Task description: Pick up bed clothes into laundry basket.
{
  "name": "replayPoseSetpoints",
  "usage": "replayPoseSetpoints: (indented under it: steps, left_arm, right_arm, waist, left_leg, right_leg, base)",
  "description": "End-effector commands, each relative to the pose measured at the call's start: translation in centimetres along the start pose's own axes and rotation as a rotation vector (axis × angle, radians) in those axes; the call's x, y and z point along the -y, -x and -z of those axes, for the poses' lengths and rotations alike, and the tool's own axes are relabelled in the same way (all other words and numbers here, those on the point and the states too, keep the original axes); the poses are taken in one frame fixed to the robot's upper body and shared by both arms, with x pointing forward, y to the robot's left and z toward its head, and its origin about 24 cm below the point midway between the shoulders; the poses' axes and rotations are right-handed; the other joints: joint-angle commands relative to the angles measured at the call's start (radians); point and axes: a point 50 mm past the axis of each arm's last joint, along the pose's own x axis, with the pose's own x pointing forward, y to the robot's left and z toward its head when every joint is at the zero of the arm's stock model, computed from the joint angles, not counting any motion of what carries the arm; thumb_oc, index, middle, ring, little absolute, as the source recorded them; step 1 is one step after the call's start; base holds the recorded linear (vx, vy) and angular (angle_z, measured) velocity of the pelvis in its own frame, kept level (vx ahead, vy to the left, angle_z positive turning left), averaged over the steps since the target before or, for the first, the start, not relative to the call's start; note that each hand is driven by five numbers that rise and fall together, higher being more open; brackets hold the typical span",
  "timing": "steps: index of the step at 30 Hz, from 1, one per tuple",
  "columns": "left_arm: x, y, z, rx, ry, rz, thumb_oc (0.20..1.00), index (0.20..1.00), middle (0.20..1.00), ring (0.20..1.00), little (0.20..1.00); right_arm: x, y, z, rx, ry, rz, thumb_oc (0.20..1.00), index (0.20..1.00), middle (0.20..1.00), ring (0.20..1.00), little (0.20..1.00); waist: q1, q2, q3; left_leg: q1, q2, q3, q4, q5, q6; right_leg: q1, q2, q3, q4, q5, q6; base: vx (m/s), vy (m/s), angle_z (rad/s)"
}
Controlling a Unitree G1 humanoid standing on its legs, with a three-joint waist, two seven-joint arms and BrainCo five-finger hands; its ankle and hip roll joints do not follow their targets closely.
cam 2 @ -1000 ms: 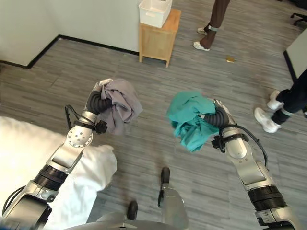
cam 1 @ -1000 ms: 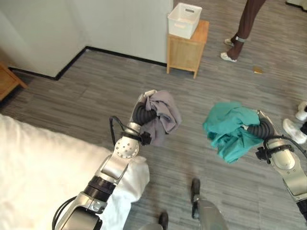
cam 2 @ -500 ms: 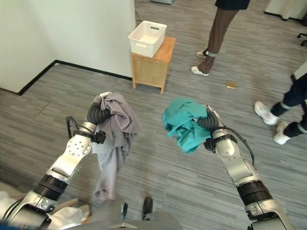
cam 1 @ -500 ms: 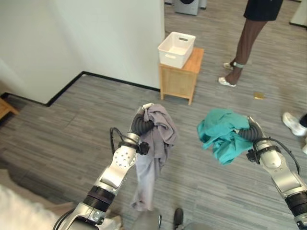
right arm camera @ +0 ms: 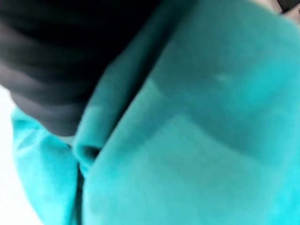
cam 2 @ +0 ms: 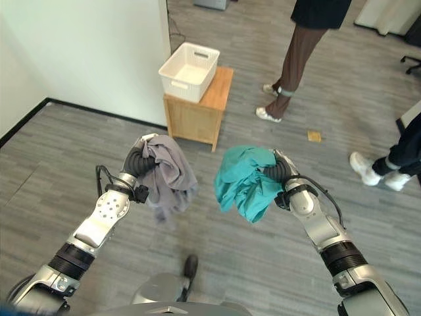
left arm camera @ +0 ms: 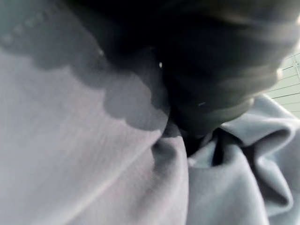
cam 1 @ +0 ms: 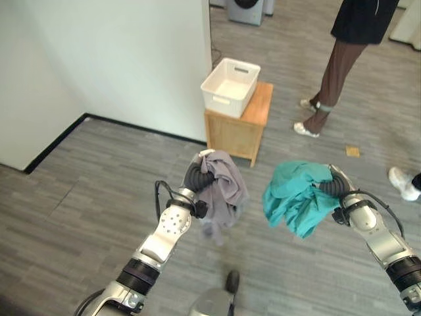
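A grey garment (cam 1: 227, 191) hangs bunched from my left hand (cam 1: 195, 176), which is shut on it above the floor. To its right, a teal garment (cam 1: 293, 201) droops from my right hand (cam 1: 334, 186), also shut on the cloth. Both hands are raised at about the same height, a short gap between the two bundles. The white laundry basket (cam 1: 223, 97) stands ahead of them on a small wooden side table (cam 1: 233, 131) by the wall corner. Up close, grey cloth (left arm camera: 93, 164) lies against the left hand's dark cover (left arm camera: 211, 70), and teal cloth (right arm camera: 197, 140) against the right hand's cover (right arm camera: 56, 61).
A person's legs (cam 1: 332, 72) stand just right of the side table. Another person's leg and white shoes (cam 2: 378, 168) show at the right edge. A white wall (cam 1: 99, 59) runs along the left, ending at the table. Grey plank floor lies between me and the basket.
The camera has swung off the white bed, and the basket and table now sit nearer and more central. The grey garment's long hanging tail has bunched up shorter. Both hands still hold their cloths.
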Motion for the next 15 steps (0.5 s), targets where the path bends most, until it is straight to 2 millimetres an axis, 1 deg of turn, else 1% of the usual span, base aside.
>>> replayPoseSetpoints:
  steps: [1,2,3,4,5,6,7,9,10,11,12,13,14,15]
  left_arm:
    - [-1.3,-1.8,-3.0,0.173,-0.011,-0.056,0.200,0.200,0.200,0.200,0.200]
    - [-1.2,-2.0,-3.1,0.173,-0.022,-0.044,0.200,0.200,0.200,0.200,0.200]
    - [-1.1,-2.2,-3.2,0.180,-0.029,-0.031,0.200,0.200,0.200,0.200,0.200]
    - [-1.1,-2.4,-3.3,0.191,-0.040,-0.016,0.200,0.200,0.200,0.200,0.200]
    - [-1.1,-2.4,-3.3,0.191,-0.039,-0.016,0.200,0.200,0.200,0.200,0.200]
    - [-1.2,-2.5,-3.3,0.191,-0.038,-0.018,0.200,0.200,0.200,0.200,0.200]
    - [-1.3,-2.6,-3.1,0.184,-0.042,-0.014,0.200,0.200,0.200,0.200,0.200]
    - [-1.2,-2.4,-2.7,0.166,-0.048,0.004,0.200,0.200,0.200,0.200,0.200]
    - [-1.3,-2.4,-2.7,0.165,-0.048,0.002,0.200,0.200,0.200,0.200,0.200]
    - [-1.2,-2.3,-2.4,0.149,-0.037,0.024,0.200,0.200,0.200,0.200,0.200]
    - [-1.2,-2.3,-2.4,0.150,-0.037,0.021,0.200,0.200,0.200,0.200,0.200]
    - [-1.2,-2.7,-2.7,0.159,-0.026,0.025,0.200,0.200,0.200,0.200,0.200]
    - [-1.3,-2.8,-2.8,0.162,-0.025,0.020,0.200,0.200,0.200,0.200,0.200]
    - [-1.2,-3.0,-3.0,0.169,-0.019,0.022,0.200,0.200,0.200,0.200,0.200]
  right_arm:
    - [4.8,-2.1,-3.2,0.144,0.074,0.141,0.200,0.200,0.200,0.200,0.200]
    - [5.1,-2.2,-3.3,0.147,0.080,0.148,0.200,0.200,0.200,0.200,0.200]
    - [5.7,-2.2,-3.3,0.147,0.084,0.161,0.200,0.200,0.200,0.200,0.200]
    - [6.7,-2.1,-3.4,0.150,0.097,0.190,0.200,0.200,0.200,0.200,0.200]
    - [6.7,-2.1,-3.4,0.150,0.097,0.190,0.200,0.200,0.200,0.200,0.200]
    - [7.4,-2.1,-3.7,0.155,0.111,0.206,0.200,0.200,0.200,0.200,0.200]
    - [7.8,-2.3,-3.9,0.156,0.121,0.215,0.200,0.200,0.200,0.200,0.200]
    - [8.5,-2.8,-4.2,0.155,0.125,0.229,0.200,0.200,0.200,0.200,0.200]
    - [8.5,-2.9,-4.2,0.156,0.125,0.228,0.200,0.200,0.200,0.200,0.200]
    - [10.6,-4.0,-5.2,0.157,0.166,0.269,0.200,0.200,0.200,0.200,0.200]
    - [10.7,-4.1,-5.3,0.160,0.167,0.269,0.200,0.200,0.200,0.200,0.200]
    - [13.1,-4.9,-6.9,0.178,0.233,0.312,0.200,0.200,0.200,0.200,0.200]
    - [13.2,-5.0,-7.1,0.183,0.235,0.314,0.200,0.200,0.200,0.200,0.200]
    - [14.3,-5.4,-7.9,0.187,0.265,0.334,0.200,0.200,0.200,0.200,0.200]
  waist:
    - [0.022,0.016,-0.008]
    - [0.010,0.008,-0.004]
    - [-0.007,-0.002,-0.008]
    - [-0.031,-0.010,-0.010]
    - [-0.032,-0.007,-0.011]
    - [-0.039,-0.009,-0.015]
    - [-0.041,-0.017,-0.020]
    - [-0.036,-0.031,-0.046]
    - [-0.037,-0.030,-0.043]
    - [-0.009,-0.044,-0.047]
    - [-0.013,-0.042,-0.045]
    - [0.019,-0.046,-0.014]
    - [0.016,-0.039,-0.010]
    - [0.022,-0.043,0.004]
  left_leg:
    - [0.035,0.057,-0.006,-0.070,0.064,-0.019]
    - [0.043,0.052,-0.026,-0.071,0.057,-0.027]
    - [0.055,0.050,-0.046,-0.071,0.037,-0.039]
    - [0.077,0.058,-0.078,-0.071,0.005,-0.055]
    - [0.078,0.061,-0.080,-0.071,0.002,-0.056]
    - [0.093,0.069,-0.093,-0.071,-0.018,-0.062]
    - [0.105,0.071,-0.099,-0.071,-0.028,-0.067]
    - [0.144,0.088,-0.102,-0.067,-0.064,-0.077]
    - [0.147,0.089,-0.102,-0.067,-0.065,-0.077]
    - [0.097,0.079,-0.078,0.141,-0.070,-0.121]
    - [0.089,0.078,-0.079,0.156,-0.077,-0.121]
    - [-0.017,0.059,-0.064,0.362,-0.025,-0.147]
    - [-0.030,0.060,-0.065,0.387,-0.036,-0.147]
    - [-0.084,0.051,-0.045,0.466,-0.023,-0.148]
  right_leg:
    - [0.056,0.015,-0.034,-0.484,0.252,-0.057]
    - [0.033,0.025,-0.019,-0.583,0.228,-0.077]
    - [0.026,0.028,0.002,-0.706,0.211,-0.092]
    - [0.020,0.030,0.044,-0.839,0.248,-0.091]
    - [0.027,0.034,0.041,-0.849,0.251,-0.091]
    - [0.016,0.020,0.046,-0.892,0.288,-0.084]
    - [0.018,0.005,0.029,-0.928,0.315,-0.083]
    - [0.047,-0.012,0.024,-0.971,0.334,-0.088]
    - [0.051,-0.011,0.023,-0.975,0.336,-0.088]
    - [0.134,-0.019,0.004,-1.027,0.334,-0.100]
    - [0.135,-0.019,0.003,-1.030,0.336,-0.100]
    - [0.185,-0.023,-0.007,-1.048,0.316,-0.122]
    - [0.183,-0.020,-0.008,-1.046,0.315,-0.122]
    - [0.197,-0.022,-0.012,-1.051,0.309,-0.128]
  base:
    - [0.36,-0.149,0.53]
    - [0.35,-0.195,0.48]
    - [0.44,-0.273,0.90]
    - [0.34,-0.202,1.04]
    - [0.32,-0.212,1.20]
    - [0.18,-0.154,1.12]
    - [0.29,-0.240,1.02]
    - [0.26,-0.169,0.86]
    - [0.29,-0.180,0.82]
    - [0.17,-0.131,0.44]
    - [0.22,-0.220,-0.16]
    - [0.02,-0.081,-0.45]
    - [0.03,-0.130,-0.32]
    - [0.00,-0.080,-0.11]
